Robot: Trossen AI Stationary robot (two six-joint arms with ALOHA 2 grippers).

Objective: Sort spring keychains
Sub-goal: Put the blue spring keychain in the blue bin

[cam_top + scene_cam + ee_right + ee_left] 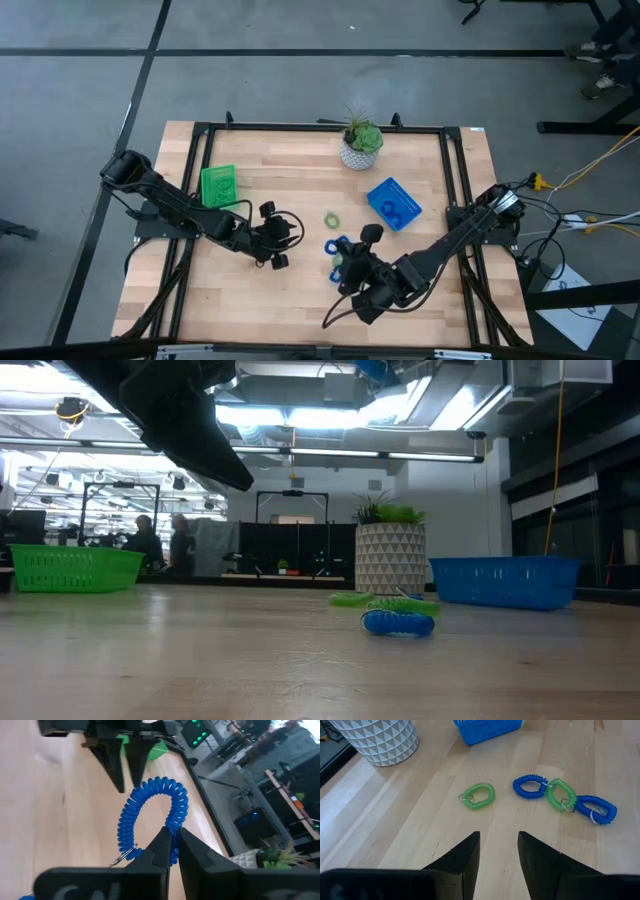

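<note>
On the wooden bench (300, 300), a green tray (219, 186) sits at the far left, with the left gripper (283, 243) just to its right, well above bare wood. Its fingers (459, 859) stand apart with nothing between them, pointed across the bench at the loose keychains.

Near the middle lies a lone green spring keychain (331, 218), flat on the wood and well apart from the others. Behind it, at the back edge, stands a potted plant (360, 143) in a white patterned pot.

Right of centre, the right gripper (172, 842) is raised above the bench, its fingers clamped on the coil of a blue spring keychain (152, 817) that hangs free of the surface, its metal ring dangling at the lower end. Beneath and beside that arm, a chain of three keychains rests on the wood: a blue one (530, 786) touching a green one (561, 794), which in turn touches a second blue one (596, 809).

Farther right sits the blue tray (393, 201), with blue keychains already lying inside; their number cannot be told.
</note>
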